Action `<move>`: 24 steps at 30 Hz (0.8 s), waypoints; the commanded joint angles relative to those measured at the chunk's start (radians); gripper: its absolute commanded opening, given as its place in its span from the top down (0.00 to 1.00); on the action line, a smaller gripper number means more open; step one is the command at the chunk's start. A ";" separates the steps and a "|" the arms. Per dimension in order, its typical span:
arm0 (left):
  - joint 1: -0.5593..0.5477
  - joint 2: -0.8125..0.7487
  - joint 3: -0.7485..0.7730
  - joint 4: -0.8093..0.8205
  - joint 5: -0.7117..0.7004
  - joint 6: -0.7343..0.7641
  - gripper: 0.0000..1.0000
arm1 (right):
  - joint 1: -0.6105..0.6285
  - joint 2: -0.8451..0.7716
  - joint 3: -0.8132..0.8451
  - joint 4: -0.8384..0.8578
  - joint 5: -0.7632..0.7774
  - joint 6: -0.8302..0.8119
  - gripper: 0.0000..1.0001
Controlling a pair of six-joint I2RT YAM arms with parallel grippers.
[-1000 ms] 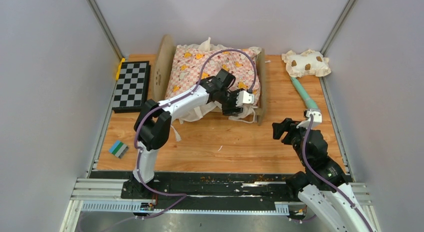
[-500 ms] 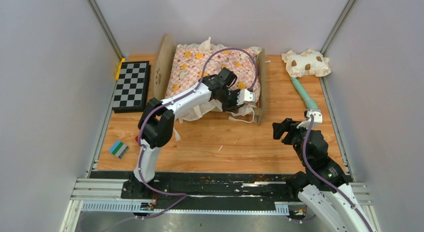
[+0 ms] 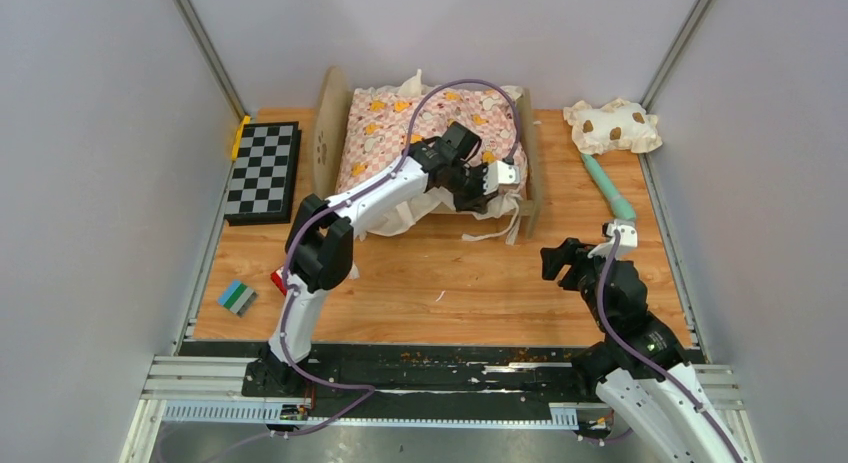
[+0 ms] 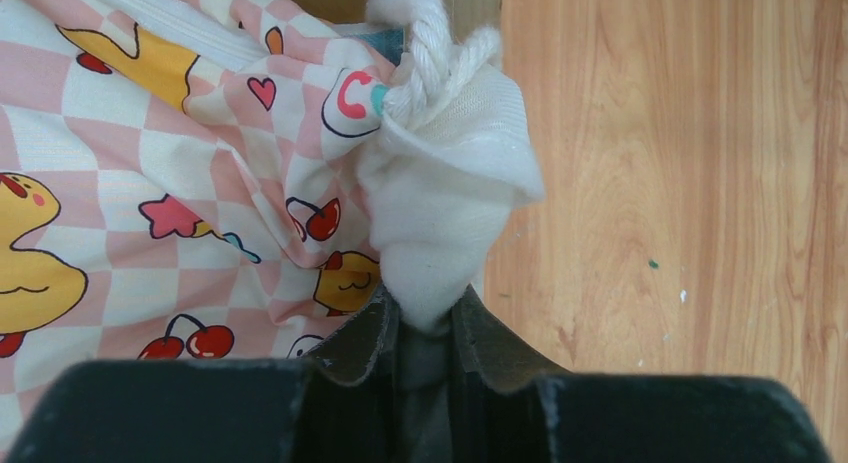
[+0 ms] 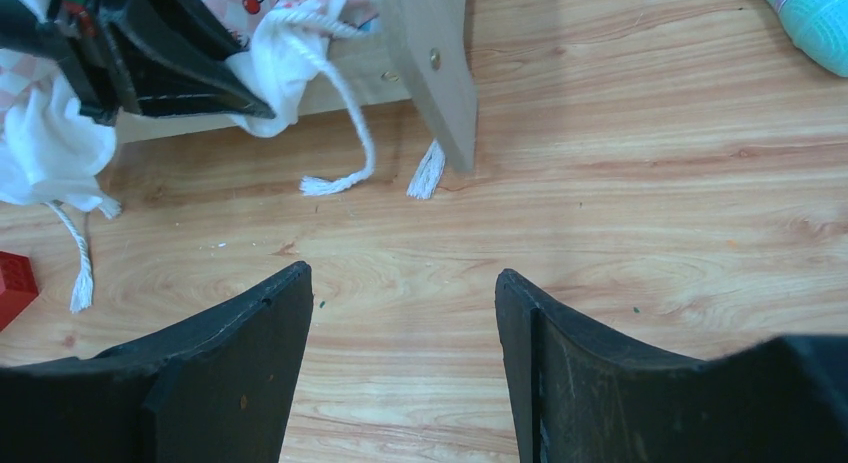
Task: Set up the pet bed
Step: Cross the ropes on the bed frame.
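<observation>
The left arm (image 3: 370, 195) has moved slightly over the pet bed (image 3: 327, 123), carrying the left jaws a little up and sideways near the footboard (image 3: 531, 173). Those jaws, wider a second ago, now pinch the white ruffled corner (image 4: 440, 233) of the pink cushion (image 3: 400, 133), which is drawn toward that end. The footboard has shifted slightly farther back. A red block (image 3: 279, 280) now shows on the worktop (image 3: 450, 303) beside the arm's elbow.

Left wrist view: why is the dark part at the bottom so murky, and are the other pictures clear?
Left wrist view: the left gripper sits close to the lens, dark and featureless; the cushion print is crisp. Right wrist view: the table grain is sharp, soft shadow under the bed. Top view: even light, no glare.
</observation>
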 commanded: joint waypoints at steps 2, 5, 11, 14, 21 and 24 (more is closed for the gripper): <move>-0.004 0.034 0.140 0.144 0.067 -0.097 1.00 | -0.001 0.008 -0.015 0.077 0.015 0.043 0.33; -0.004 0.063 0.128 0.218 0.068 -0.124 1.00 | 0.000 0.027 -0.027 0.081 0.023 0.076 0.33; -0.004 0.117 0.129 0.314 0.040 -0.180 0.85 | -0.001 0.046 -0.058 0.083 0.066 0.172 0.33; -0.004 0.106 0.110 0.347 0.026 -0.204 0.68 | -0.002 0.057 -0.083 0.096 0.066 0.235 0.33; -0.004 -0.032 -0.013 0.403 -0.043 -0.230 0.25 | 0.000 0.064 -0.193 0.288 -0.020 0.312 0.31; -0.004 -0.109 -0.068 0.415 -0.081 -0.257 0.15 | -0.001 0.093 -0.235 0.388 -0.026 0.326 0.31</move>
